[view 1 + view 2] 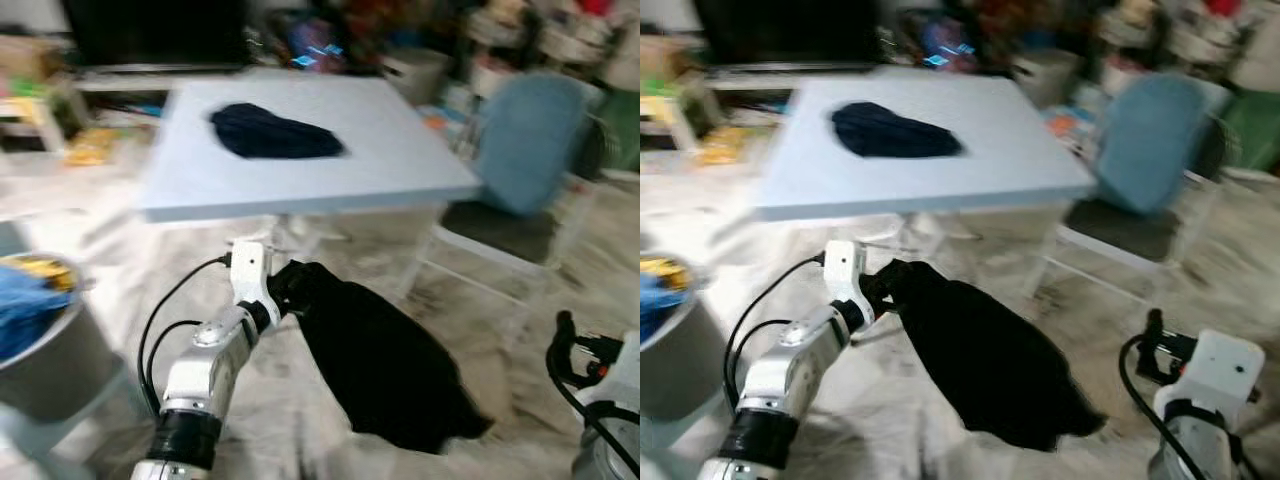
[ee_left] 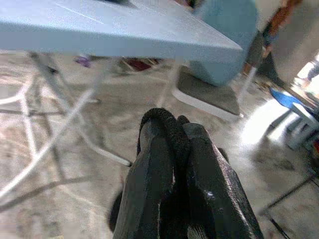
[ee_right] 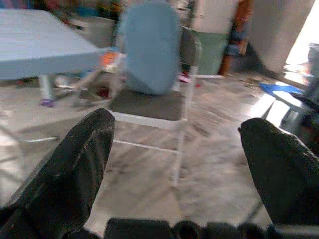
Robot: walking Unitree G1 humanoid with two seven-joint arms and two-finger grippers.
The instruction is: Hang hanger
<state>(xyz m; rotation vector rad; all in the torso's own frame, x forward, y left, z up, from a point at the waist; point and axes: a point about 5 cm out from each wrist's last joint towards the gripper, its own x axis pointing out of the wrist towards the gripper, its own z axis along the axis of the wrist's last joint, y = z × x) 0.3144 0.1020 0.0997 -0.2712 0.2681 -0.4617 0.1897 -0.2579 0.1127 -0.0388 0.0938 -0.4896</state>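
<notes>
hanging from the left gripper (image 1: 283, 290), pinched tight, one black garment (image 1: 385, 365) below the table (image 1: 400, 165); a second (image 1: 275, 132) lies on top. right gripper (image 3: 177, 164) spread wide, idle. one chair (image 1: 525, 150).

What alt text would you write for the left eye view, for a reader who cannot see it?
The robot's left gripper holds a black garment that hangs down in front of a light blue table. Another dark garment lies on the table, and a chair with a blue back stands at its right.
</notes>
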